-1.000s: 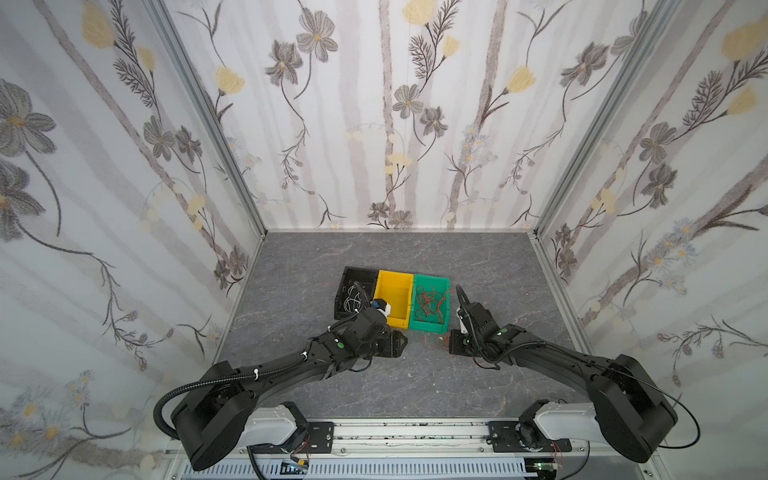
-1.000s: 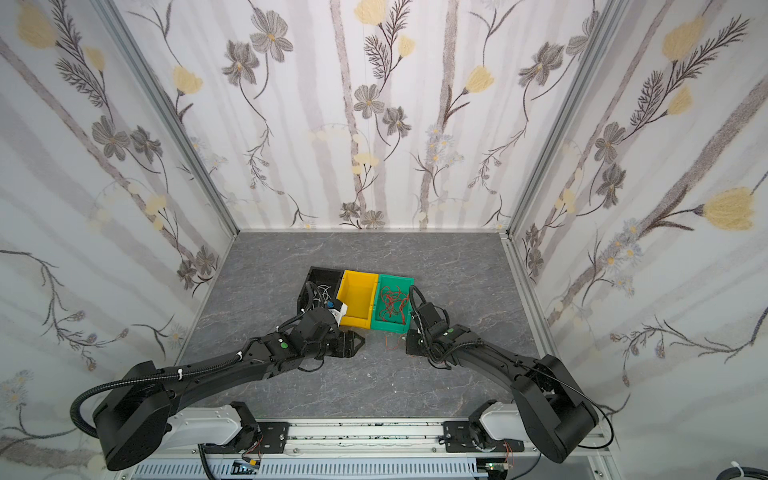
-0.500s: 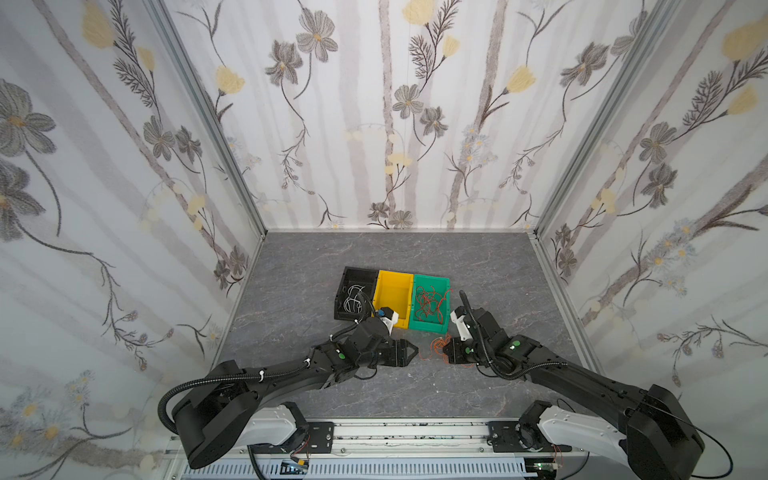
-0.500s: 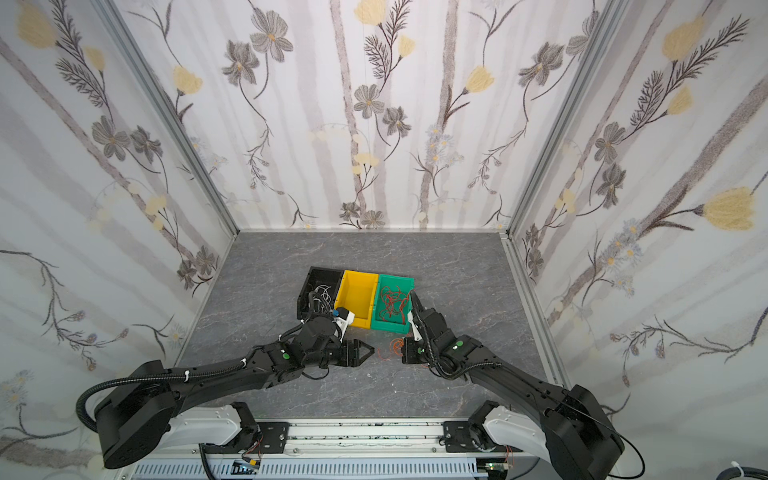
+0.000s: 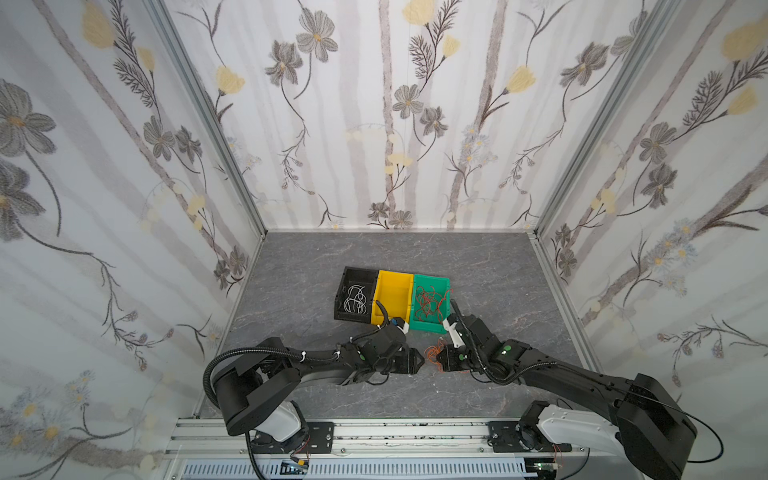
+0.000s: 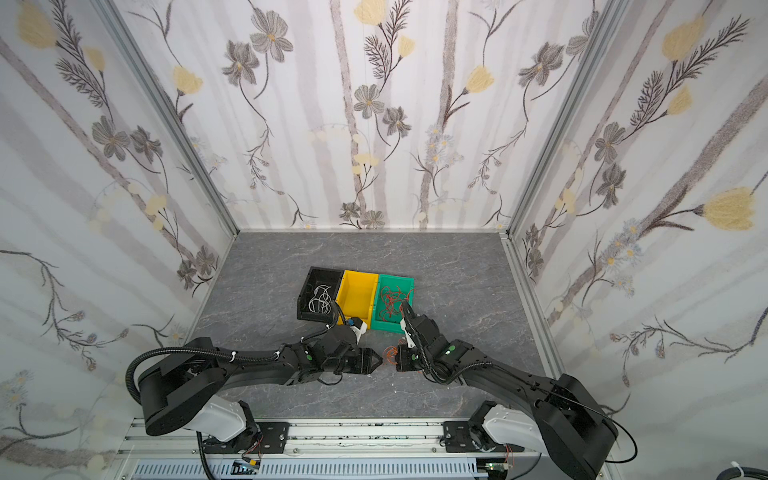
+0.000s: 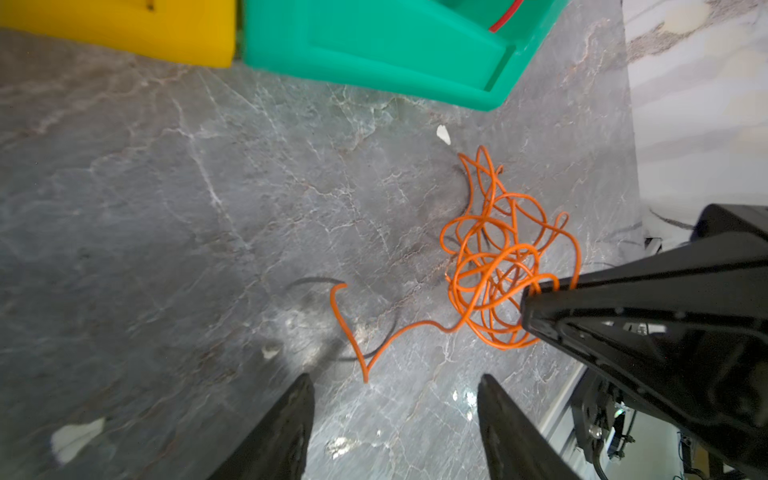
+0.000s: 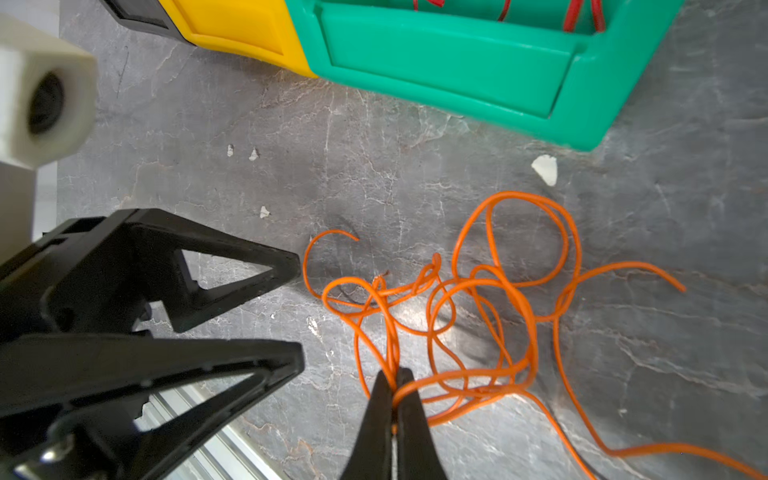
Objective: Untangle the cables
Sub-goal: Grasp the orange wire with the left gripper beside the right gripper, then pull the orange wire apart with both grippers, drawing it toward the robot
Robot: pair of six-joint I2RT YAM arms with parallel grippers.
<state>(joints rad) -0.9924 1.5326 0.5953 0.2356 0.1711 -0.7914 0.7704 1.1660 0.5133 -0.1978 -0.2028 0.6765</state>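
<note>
In both top views, 3 bins stand at centre. White cables fill the black bin and red cables the green bin. 1 orange tangle lies on the worktop below them.
Left wrist: the left claw stands apart, near a loose end.
Right wrist: the right claw is clamped on the looped orange tangle.

Orange cables — a loose tangle on the bench; red cables curl in the green bin, white cables in the black bin.

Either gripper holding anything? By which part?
Right gripper pinches the thin orange wire tangle by strands at its edge; left gripper is open, holding nothing.
</note>
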